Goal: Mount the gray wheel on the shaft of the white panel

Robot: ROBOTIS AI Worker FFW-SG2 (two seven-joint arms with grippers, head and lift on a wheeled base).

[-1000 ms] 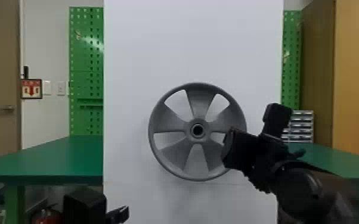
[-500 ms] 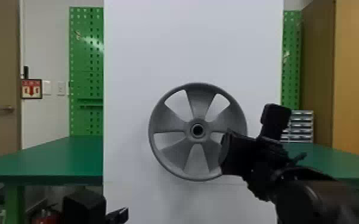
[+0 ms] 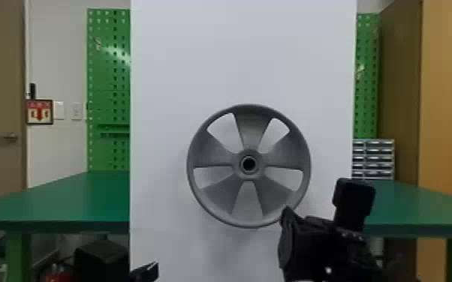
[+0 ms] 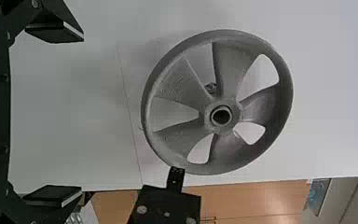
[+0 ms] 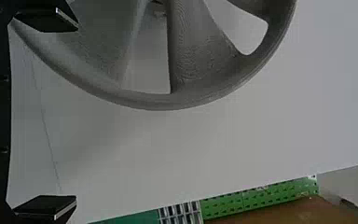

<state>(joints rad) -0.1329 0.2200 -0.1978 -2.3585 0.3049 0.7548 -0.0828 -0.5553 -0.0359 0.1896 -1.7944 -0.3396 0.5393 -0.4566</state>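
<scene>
The gray wheel (image 3: 251, 221) stands upright against the white panel (image 3: 244, 52), its hub hole facing forward. In the left wrist view a piece of metal shows behind the spokes of the wheel (image 4: 230, 65). My right gripper (image 3: 287, 236) is at the wheel's lower right rim; in its wrist view the right gripper (image 5: 67, 112) has its fingers wide apart, one overlapping the rim of the wheel (image 5: 163, 101). My left gripper (image 3: 144, 272) is low at the panel's left edge. In its wrist view the left gripper (image 4: 70, 112) stands open, holding nothing, apart from the wheel.
Green tables (image 3: 60, 202) flank the panel on both sides. Behind stand green pegboards (image 3: 109, 86), a small drawer unit (image 3: 373, 157) at the right and a wooden cabinet (image 3: 450, 105). A black box-shaped object (image 3: 101, 258) is at the lower left.
The right arm has moved down, from beside the wheel's right side to its lower right rim. My left gripper has stayed in place. The wheel has kept its place on the panel.
</scene>
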